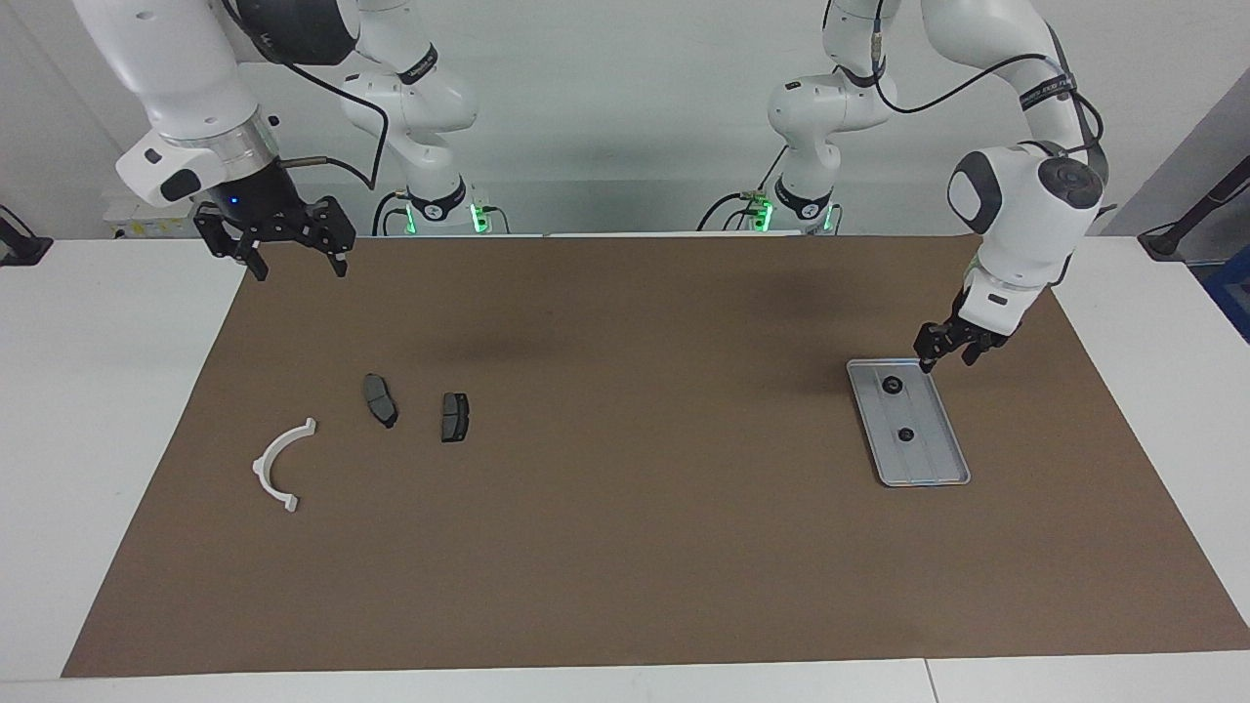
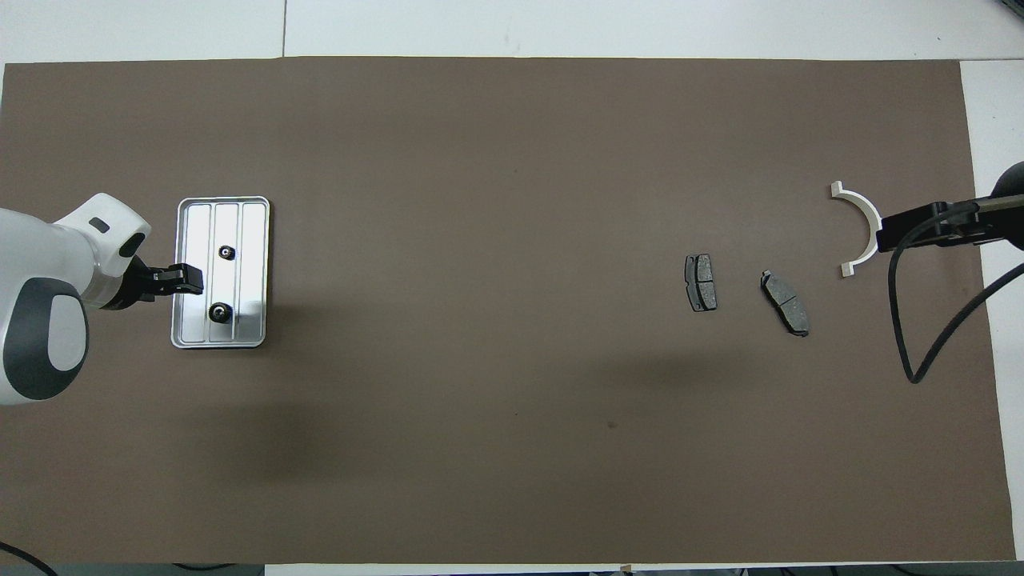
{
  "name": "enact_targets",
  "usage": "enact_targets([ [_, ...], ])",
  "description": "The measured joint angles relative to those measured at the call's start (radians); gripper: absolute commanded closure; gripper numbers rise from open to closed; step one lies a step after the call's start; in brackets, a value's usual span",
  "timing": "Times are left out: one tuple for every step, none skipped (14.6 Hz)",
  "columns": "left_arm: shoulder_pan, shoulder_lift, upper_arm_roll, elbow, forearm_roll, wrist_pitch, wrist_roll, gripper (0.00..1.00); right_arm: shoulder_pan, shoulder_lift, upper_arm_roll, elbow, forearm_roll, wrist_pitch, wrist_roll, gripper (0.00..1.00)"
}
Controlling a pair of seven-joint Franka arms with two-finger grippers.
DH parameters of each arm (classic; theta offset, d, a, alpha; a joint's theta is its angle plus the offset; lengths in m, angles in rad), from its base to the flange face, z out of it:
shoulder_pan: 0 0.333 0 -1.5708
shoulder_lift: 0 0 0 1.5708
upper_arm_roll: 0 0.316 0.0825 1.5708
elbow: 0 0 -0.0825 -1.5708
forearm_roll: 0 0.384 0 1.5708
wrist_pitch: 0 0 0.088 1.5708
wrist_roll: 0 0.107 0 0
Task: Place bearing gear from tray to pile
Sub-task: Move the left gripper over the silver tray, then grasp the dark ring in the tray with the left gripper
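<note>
The brown-papered worktop (image 1: 625, 547) carries a flat silver-grey metal tray (image 1: 928, 467) at the left arm's end. Both small black bearing gears (image 1: 891, 385) lie in it; none has reached the pile (image 1: 391, 420). The left gripper (image 1: 945, 350) hangs over the tray's edge, its jaws part open; the right gripper (image 1: 293, 262) waits, jaws released.

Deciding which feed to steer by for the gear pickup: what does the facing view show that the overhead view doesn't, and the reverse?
Facing view only: both arms down to their bases, and the height of the left gripper, which hangs above the tray's robot-side end, touching nothing. The right gripper waits, open, over the mat's edge.

Overhead view only: the tray's lengthwise ridges, and the left gripper over the tray's rim beside the nearer gear.

Both: two gears in the tray, two dark pads and the white bracket at the right arm's end.
</note>
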Motion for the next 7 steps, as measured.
enact_targets([
  [-0.003, 0.012, -0.002, -0.006, 0.000, 0.014, -0.010, 0.29, 0.001, 0.000, 0.000, 0.000, 0.000, 0.000, 0.000, 0.00],
  [-0.006, 0.021, -0.004, -0.013, 0.000, 0.031, -0.018, 0.30, 0.001, 0.000, 0.000, 0.000, 0.000, 0.000, 0.000, 0.00],
  [-0.010, 0.030, -0.005, -0.025, 0.000, 0.049, -0.022, 0.31, 0.002, 0.000, 0.002, 0.000, 0.000, 0.000, 0.000, 0.00],
  [-0.013, 0.039, -0.005, -0.037, 0.000, 0.067, -0.025, 0.31, 0.003, 0.000, 0.005, 0.000, 0.000, 0.000, 0.000, 0.00],
  [-0.015, 0.048, -0.006, -0.048, 0.000, 0.083, -0.026, 0.33, 0.004, 0.000, 0.008, 0.000, 0.000, 0.000, 0.000, 0.00],
  [-0.017, 0.057, -0.007, -0.056, 0.000, 0.089, -0.027, 0.33, 0.006, 0.000, 0.009, 0.000, 0.000, 0.000, 0.000, 0.00],
  [-0.017, 0.064, -0.007, -0.061, 0.000, 0.091, -0.027, 0.34, 0.006, 0.000, 0.012, 0.000, 0.000, 0.000, 0.000, 0.00],
])
